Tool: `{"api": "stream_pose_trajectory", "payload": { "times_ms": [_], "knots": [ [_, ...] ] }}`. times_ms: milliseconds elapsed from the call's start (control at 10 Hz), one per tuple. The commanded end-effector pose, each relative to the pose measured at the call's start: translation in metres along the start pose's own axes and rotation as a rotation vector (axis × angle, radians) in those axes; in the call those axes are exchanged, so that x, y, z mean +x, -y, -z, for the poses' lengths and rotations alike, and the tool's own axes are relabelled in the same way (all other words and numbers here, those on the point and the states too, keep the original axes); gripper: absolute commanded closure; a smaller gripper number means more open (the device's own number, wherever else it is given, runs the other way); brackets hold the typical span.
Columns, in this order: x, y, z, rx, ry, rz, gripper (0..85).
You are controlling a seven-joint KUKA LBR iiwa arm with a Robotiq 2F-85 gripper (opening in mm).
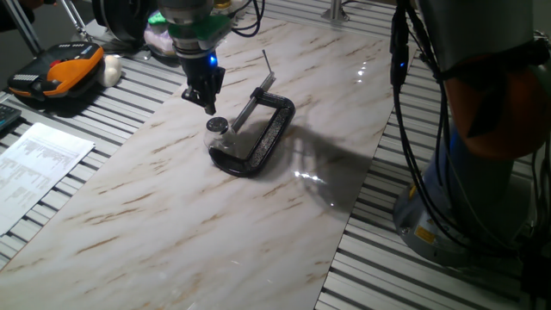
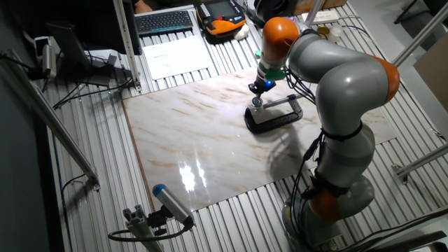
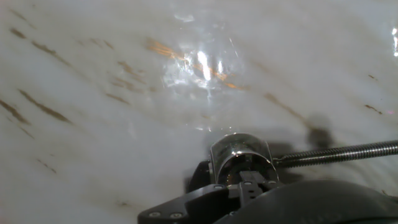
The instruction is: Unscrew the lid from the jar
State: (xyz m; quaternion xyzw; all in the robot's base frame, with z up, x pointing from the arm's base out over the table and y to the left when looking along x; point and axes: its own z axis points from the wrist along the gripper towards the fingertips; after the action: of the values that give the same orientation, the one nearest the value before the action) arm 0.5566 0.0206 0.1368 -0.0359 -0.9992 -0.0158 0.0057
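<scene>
A white marble-patterned tabletop (image 1: pixel 172 198) carries a black cast-metal C-clamp (image 1: pixel 263 142) lying flat, its threaded steel screw (image 1: pixel 251 105) running toward a tiny clear glass jar (image 1: pixel 224 143) that appears pinned between the screw pad and the clamp's closed end. A small round silvery metal lid (image 1: pixel 216 125) sits on top of the jar, level and seemingly fully seated. The arm's dark two-finger gripper (image 1: pixel 209 107) hangs just above and slightly to the side of the lid, its tips close to the lid's edge but, as far as one fixed view resolves, not yet around it. The other fixed view places the gripper (image 2: pixel 257 89) directly over the clamp (image 2: pixel 274 115) near the middle of the tabletop (image 2: pixel 182 140). In the hand view the jar (image 3: pixel 239 158) shows as a glassy cylinder with the screw (image 3: pixel 339 153) meeting it from the right; the lid cannot be told apart from the glass there. The jaws stand closed; nothing is seen held between them. By these pictures, no unscrewing has been achieved: the lid is still on. Remaining, on this judgement, are the descent over the lid, the grasp, the turning, and the lift-off.
</scene>
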Motion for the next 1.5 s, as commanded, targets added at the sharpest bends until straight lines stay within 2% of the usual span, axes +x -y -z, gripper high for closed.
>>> {"api": "stream_pose_trajectory", "payload": {
  "times_ms": [0,100,200,300,600,700,900,1100,1200,1400],
  "knots": [
    [0.0002,-0.0004,-0.0001,-0.006,0.003,-0.012,85.0],
    [0.0004,-0.0007,-0.0006,-0.019,0.007,-0.038,51.0],
    [0.0005,-0.0011,-0.001,-0.015,0.012,-0.046,51.0],
    [0.0008,-0.002,-0.0014,-0.019,0.018,-0.062,34.0],
    [0.0016,-0.0035,-0.0015,0.026,0.046,-0.13,34.0],
    [0.0016,-0.0034,-0.0015,0.031,0.049,-0.153,34.0],
    [0.0019,-0.0041,-0.0019,0.028,0.045,-0.229,34.0],
    [0.0023,-0.0046,-0.0022,0.014,0.044,-0.413,34.0],
    [0.0018,-0.0026,-0.0009,-0.004,0.039,-0.505,34.0],
    [0.0002,0.0022,0.0033,-0.009,0.035,-0.646,34.0]
  ]
}}
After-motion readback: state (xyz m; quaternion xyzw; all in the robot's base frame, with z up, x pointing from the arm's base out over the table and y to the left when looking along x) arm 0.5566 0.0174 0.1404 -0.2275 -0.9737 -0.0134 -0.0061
